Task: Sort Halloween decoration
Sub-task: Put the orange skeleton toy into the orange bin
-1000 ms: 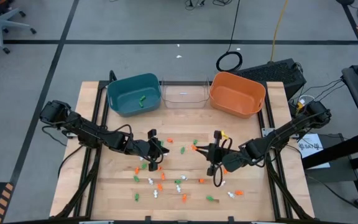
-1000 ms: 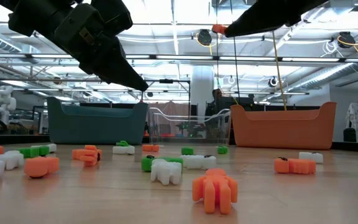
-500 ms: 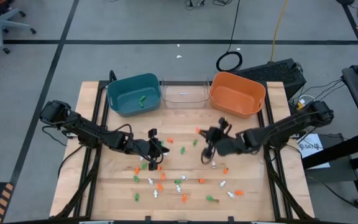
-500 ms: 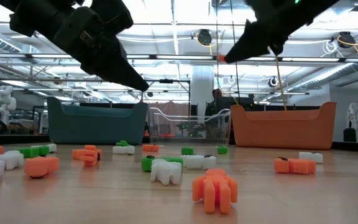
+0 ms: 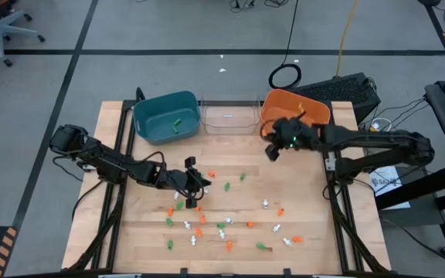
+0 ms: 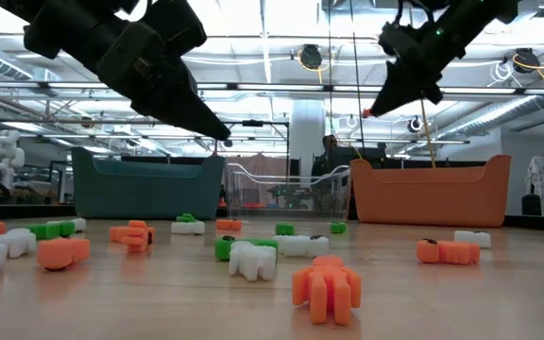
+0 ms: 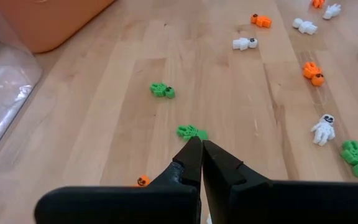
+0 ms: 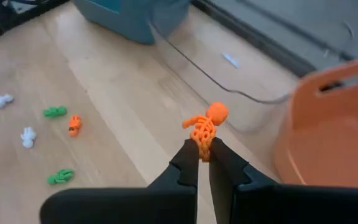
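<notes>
Halloween decoration [image 5: 199, 224]: tiny moulded plastic trinkets in orange, green and white, strewn over the pale wood-grain tabletop [image 5: 315, 224], mostly across its middle and near half. Shapes on view include a white skeleton [image 7: 322, 128], a knobbly green figure [image 7: 162, 91] and an orange pumpkin-like piece [image 7: 312, 71], all smooth and matte.

One orange skeleton figure [image 8: 205, 126], round-headed with thin ribbed limbs, pinched by its lower end between the jaws of the right gripper [image 8: 204, 157], held in the air just beside the near-left rim of the orange bin [image 5: 309, 116]. Same gripper [image 5: 271, 151] seen from above at that bin's corner.

Left gripper [image 7: 202, 149] raised over the scattered pieces left of centre, jaws pressed together with nothing between them, tapered dark tips pointing toward a green piece [image 7: 192, 131] on the wood.

Along the far edge, three smooth-walled tubs in a row: teal bin [image 5: 151, 110] with two green pieces [image 5: 175, 123] inside, clear bin [image 5: 228, 103] in the middle, orange bin at the right.
</notes>
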Tool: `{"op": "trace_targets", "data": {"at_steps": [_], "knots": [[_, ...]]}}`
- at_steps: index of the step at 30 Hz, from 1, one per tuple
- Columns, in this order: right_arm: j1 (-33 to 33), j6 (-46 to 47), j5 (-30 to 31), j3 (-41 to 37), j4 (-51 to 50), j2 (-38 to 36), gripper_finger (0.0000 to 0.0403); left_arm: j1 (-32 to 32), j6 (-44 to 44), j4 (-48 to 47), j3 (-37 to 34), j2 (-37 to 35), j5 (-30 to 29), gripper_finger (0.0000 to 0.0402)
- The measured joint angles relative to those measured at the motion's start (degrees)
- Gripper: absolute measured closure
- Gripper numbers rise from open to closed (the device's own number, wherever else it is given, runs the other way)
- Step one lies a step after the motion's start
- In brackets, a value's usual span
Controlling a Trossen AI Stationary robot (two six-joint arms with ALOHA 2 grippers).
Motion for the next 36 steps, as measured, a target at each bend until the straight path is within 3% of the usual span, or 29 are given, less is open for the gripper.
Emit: {"op": "trace_targets", "data": {"at_steps": [6, 17, 31, 36], "knots": [[-10.1, -2.2, -4.7, 0.0, -5.7, -0.7, 0.0403, 0.1, 0.1, 0.0, 0.0, 0.0, 0.0, 0.0391], [-24.4, -7.5, -4.9, 0.0, -8.9, 6.9, 0.0403, 0.4, -0.3, 0.0, 0.0, 0.0, 0.0, 0.0391], [-33.1, -9.8, -7.7, 0.0, -6.4, 19.3, 0.0402, -0.4, -3.5, -0.4, 0.0, 0.0, 0.0, 0.0391], [-34.4, -6.7, -6.1, 0.0, -4.8, 22.1, 0.0376, -1.2, -3.5, -0.4, 0.0, 0.0, 0.0, 0.0391]]}}
